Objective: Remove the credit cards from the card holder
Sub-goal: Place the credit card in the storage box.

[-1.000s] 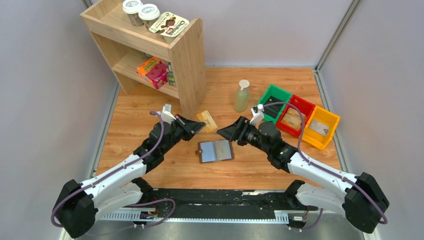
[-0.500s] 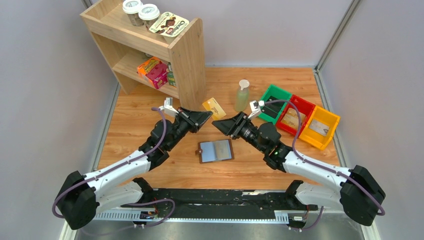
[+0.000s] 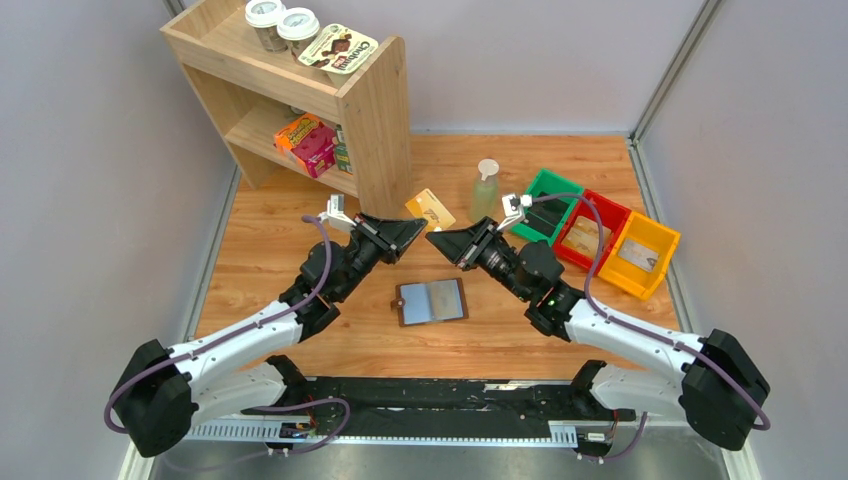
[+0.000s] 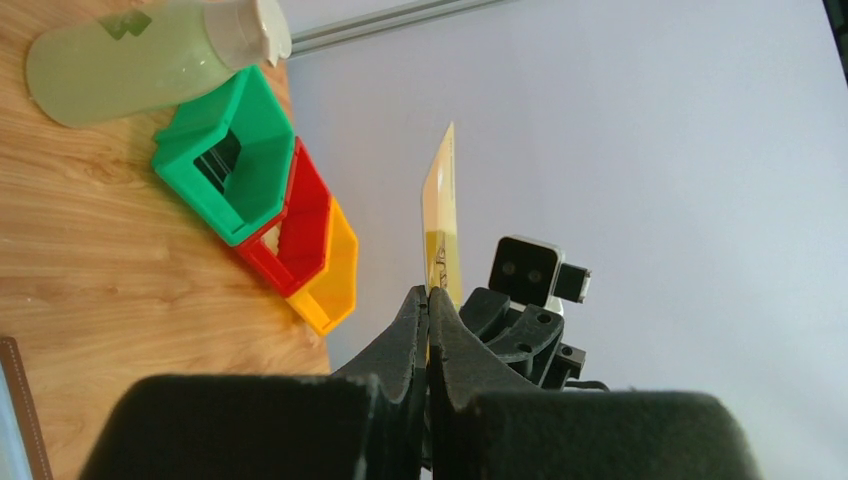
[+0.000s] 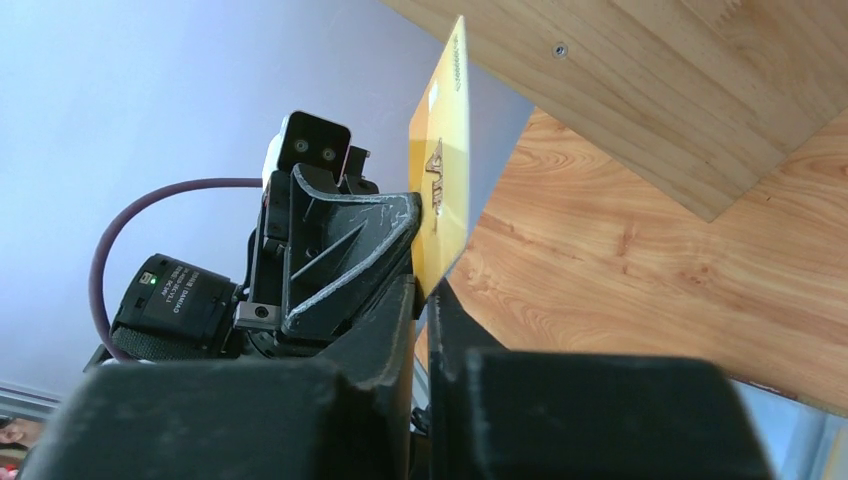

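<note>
A tan-gold credit card point(image 3: 430, 208) is held up above the table between both arms, in front of the shelf. My left gripper point(image 3: 418, 229) is shut on one lower corner of it; in the left wrist view the card point(image 4: 441, 220) rises edge-on from the closed left gripper point(image 4: 428, 293). My right gripper point(image 3: 432, 238) is shut on the same card point(image 5: 441, 195), which sticks up from the closed right gripper point(image 5: 425, 288). The brown card holder point(image 3: 431, 301) lies open and flat on the table below, grey-blue pockets up. Other cards in it cannot be made out.
A wooden shelf point(image 3: 375, 120) with boxes and jars stands at the back left. A pale green bottle point(image 3: 484, 191) stands behind the card. Green point(image 3: 545, 205), red point(image 3: 590, 230) and yellow point(image 3: 640, 255) bins sit at the right, with flat items inside.
The left gripper has carried the gold card up and toward the back. The right gripper has moved in with it and closed from wide open onto the card.
</note>
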